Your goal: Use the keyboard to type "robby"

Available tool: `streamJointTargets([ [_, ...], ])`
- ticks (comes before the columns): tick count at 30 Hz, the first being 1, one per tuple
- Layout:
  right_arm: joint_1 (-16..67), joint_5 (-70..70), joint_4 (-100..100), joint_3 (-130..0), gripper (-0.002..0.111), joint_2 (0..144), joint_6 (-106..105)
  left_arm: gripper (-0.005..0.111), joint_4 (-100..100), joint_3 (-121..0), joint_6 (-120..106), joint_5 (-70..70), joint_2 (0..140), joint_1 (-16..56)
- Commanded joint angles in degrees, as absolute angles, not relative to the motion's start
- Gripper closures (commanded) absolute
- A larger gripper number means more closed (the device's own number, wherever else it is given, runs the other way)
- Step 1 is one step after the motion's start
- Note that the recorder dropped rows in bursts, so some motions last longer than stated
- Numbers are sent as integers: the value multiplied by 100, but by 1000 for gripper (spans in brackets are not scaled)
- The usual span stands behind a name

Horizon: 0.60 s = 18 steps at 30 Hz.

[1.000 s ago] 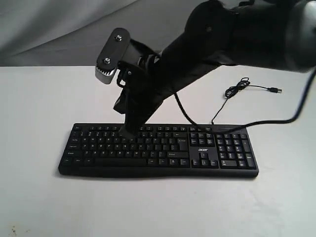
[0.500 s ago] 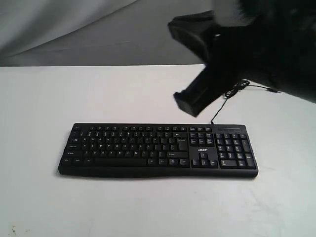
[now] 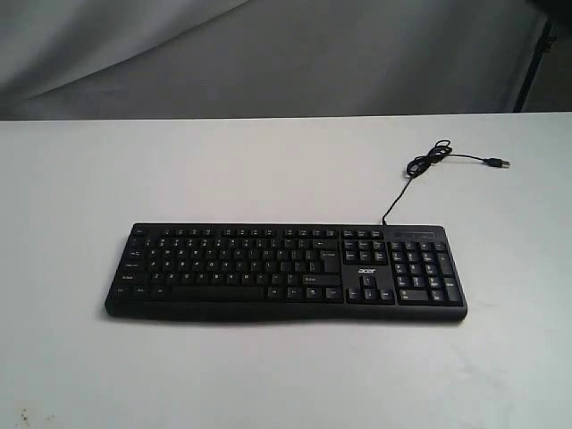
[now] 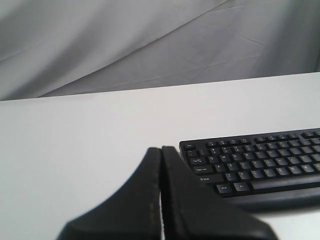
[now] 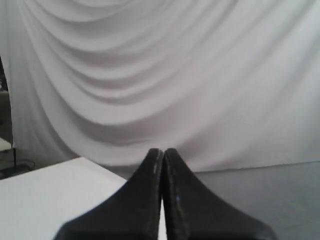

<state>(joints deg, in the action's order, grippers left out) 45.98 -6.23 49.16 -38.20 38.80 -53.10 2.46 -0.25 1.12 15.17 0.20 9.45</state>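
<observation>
Gone from over the keys is the black arm that hung there a second ago. The exterior view shows the black acer keyboard (image 3: 286, 273) flat on the white table (image 3: 223, 170), its thin cable (image 3: 420, 168) curling away behind the number pad. At the left wrist, the left gripper (image 4: 161, 150) has its fingers pressed together, empty, near the keyboard's end. At the right wrist, the right gripper (image 5: 162, 151) is likewise closed on nothing, facing a draped grey cloth (image 5: 175, 75).

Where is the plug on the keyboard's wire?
In the exterior view the plug lies on the white table, far right, beyond the keyboard, just past the coil in the wire.
</observation>
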Motion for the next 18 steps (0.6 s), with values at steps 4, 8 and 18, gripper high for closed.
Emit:
streamJointTargets([
  [4, 4624, -752, 4876, -3783, 108, 3311, -5518, 107, 274, 0, 128, 1486, 0, 982],
  [8, 4613, -797, 4852, -3677, 108, 3250, -5546, 107, 274, 0, 128, 1486, 0, 982],
  [18, 1724, -836, 5775, -1372, 108, 1693, -5371, 107, 274, 0, 128, 1486, 0, 982],
])
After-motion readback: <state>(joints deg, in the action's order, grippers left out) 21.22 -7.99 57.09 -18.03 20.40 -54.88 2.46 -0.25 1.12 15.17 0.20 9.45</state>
